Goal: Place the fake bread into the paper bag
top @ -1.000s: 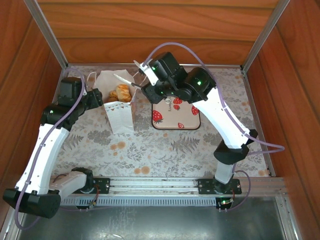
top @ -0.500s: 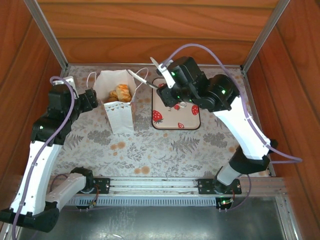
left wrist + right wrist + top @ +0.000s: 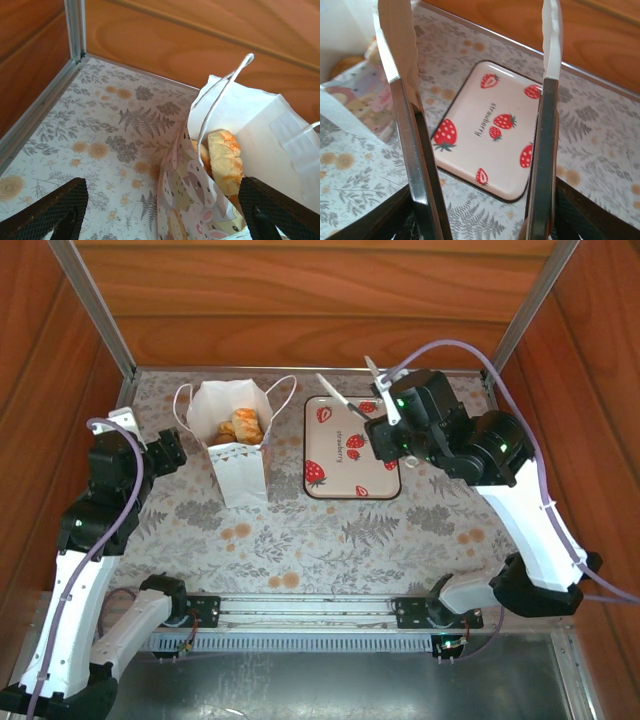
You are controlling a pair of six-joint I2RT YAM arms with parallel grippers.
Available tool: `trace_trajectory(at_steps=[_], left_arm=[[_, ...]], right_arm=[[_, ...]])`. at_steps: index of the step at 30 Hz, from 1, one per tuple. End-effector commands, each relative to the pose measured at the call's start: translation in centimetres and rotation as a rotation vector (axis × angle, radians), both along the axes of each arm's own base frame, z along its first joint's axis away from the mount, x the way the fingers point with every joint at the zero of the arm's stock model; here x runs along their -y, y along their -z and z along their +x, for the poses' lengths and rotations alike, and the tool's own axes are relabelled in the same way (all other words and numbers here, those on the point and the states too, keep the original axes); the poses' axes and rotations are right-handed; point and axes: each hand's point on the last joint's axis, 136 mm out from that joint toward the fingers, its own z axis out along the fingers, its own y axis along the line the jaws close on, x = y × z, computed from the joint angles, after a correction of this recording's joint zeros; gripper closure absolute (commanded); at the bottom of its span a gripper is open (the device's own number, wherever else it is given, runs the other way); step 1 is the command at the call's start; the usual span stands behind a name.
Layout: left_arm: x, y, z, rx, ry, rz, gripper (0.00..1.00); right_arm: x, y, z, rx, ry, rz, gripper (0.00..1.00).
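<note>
Gaping wide near the paper bag (image 3: 240, 462) at the table's (image 3: 300, 535) far edge, my left gripper (image 3: 171, 447) could knock it, spilling the fake bread (image 3: 243, 425). My right gripper (image 3: 386, 430) clamps the tongs (image 3: 345, 402).

We see a white paper bag (image 3: 238, 468) whose side, in the left wrist view, is printed with pastel cartoon animals (pinks, browns, a little yellow). The fake bread (image 3: 243, 425) is golden-orange. The tray (image 3: 352, 455) is cream with red strawberries and a dark rim, and the tongs (image 3: 420, 170) are silvery. The table (image 3: 300, 530) is pale, patterned with grey ferns and orange blossoms.
</note>
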Motion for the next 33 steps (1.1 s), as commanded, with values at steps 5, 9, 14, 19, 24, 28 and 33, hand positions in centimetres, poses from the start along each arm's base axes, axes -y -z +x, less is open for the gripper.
trace_trajectory(at_steps=[5,9,14,19,24,28,33], left_arm=[[-1.1,-0.5,-0.3,0.047,-0.055,0.015,0.17],[-1.1,-0.3,-0.2,0.043,-0.057,0.009,0.17],[-1.1,0.1,-0.2,0.035,-0.061,0.002,0.17],[-1.2,0.5,-0.2,0.028,-0.069,0.000,0.17],[-1.1,0.8,0.0,0.018,-0.069,-0.005,0.17],[-1.1,1.1,0.1,0.009,-0.069,-0.009,0.17],[-1.0,1.4,0.3,0.000,-0.068,-0.012,0.16]], right_arm=[[4.0,2.2,0.9,-0.044,0.137,0.017,0.36],[5.1,4.5,1.7,-0.088,0.180,0.003,0.36],[5.5,7.7,2.9,-0.150,0.202,0.001,0.36],[5.5,11.5,4.2,-0.222,0.224,-0.010,0.36],[5.8,15.0,5.5,-0.274,0.253,-0.048,0.36],[5.0,17.3,6.2,-0.314,0.242,-0.042,0.37],[4.2,20.7,7.4,-0.353,0.247,-0.059,0.37]])
